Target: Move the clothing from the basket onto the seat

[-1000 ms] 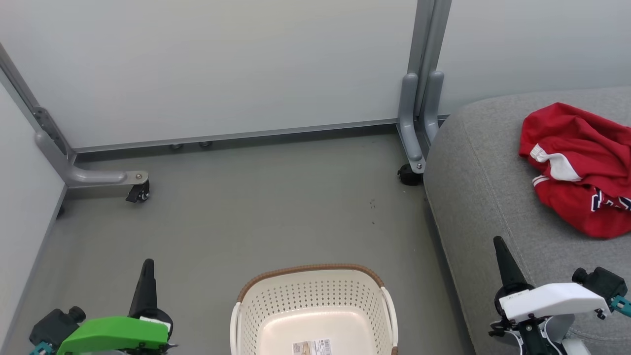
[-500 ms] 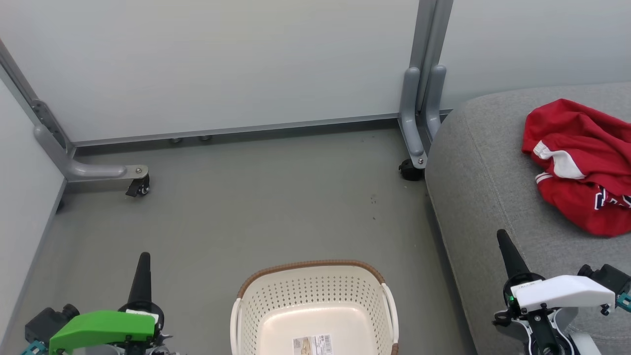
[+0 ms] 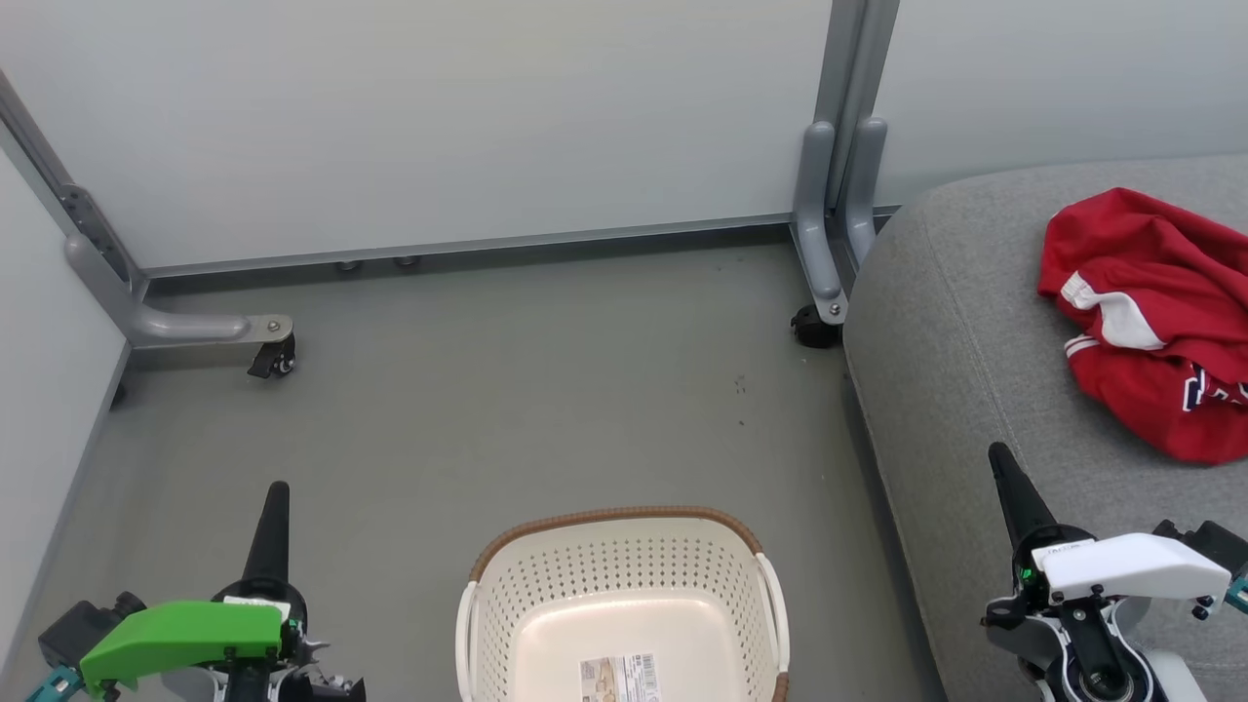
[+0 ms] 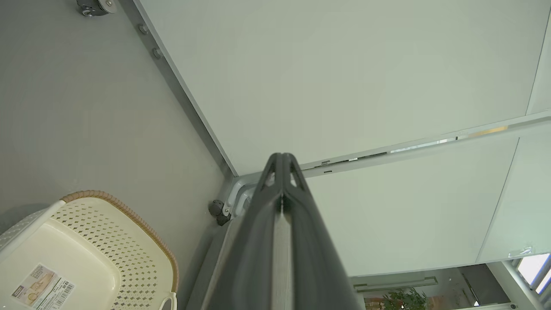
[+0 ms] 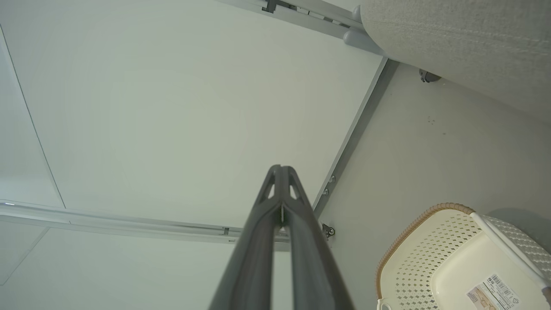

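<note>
Since one second ago the camera and both grippers have shifted slightly. Left gripper [image 3: 277,493] and right gripper [image 3: 998,458] are closed, empty. Basket [image 3: 624,575] between them is empty; clothing [image 3: 1155,292] lies on the seat [image 3: 955,341] beyond the right gripper. Task judged complete.

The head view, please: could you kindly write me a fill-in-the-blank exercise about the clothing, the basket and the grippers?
1. The clothing lies on the seat, to the robot's ____ of the basket.
2. The basket is ____ of clothing.
3. The left gripper and the right gripper both have their jaws ____.
Missing words: right; empty; shut.
</note>
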Available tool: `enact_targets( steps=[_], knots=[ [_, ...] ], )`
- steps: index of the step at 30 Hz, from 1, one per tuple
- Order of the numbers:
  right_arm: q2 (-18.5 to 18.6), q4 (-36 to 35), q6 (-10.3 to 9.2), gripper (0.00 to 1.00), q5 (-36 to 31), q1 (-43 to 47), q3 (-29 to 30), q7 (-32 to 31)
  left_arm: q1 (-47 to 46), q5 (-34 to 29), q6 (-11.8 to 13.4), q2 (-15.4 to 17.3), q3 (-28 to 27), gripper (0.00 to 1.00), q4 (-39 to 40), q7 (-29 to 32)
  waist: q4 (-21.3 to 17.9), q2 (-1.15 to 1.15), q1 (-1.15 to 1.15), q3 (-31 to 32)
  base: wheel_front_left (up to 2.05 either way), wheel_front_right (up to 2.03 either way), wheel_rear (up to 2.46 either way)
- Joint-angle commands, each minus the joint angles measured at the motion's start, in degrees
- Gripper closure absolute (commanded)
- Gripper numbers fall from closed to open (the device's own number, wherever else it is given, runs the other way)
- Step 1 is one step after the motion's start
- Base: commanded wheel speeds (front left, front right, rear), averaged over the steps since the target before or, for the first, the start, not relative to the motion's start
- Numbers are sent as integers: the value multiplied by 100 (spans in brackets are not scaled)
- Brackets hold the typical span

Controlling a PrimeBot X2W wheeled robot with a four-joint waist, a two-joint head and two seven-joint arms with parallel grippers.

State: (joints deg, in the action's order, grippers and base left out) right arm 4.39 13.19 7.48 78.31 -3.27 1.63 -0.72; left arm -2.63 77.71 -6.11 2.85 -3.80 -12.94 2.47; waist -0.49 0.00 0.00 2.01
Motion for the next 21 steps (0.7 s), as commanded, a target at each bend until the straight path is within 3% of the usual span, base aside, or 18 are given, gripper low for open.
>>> enact_targets(
  steps=[1, 21],
  knots=[
    [24, -8, 3, 100, 144, -127, 40, -44, -145, 127, -49, 37, -47, 100, 23, 41, 3, 0, 0, -10, 0, 0, 0],
    [4, 48, 3, 100, 1057, -236, 212, -295, -323, 998, -109, 34, -190, 100, -72, 272, 30, 0, 0, -134, 0, 0, 0]
  ],
)
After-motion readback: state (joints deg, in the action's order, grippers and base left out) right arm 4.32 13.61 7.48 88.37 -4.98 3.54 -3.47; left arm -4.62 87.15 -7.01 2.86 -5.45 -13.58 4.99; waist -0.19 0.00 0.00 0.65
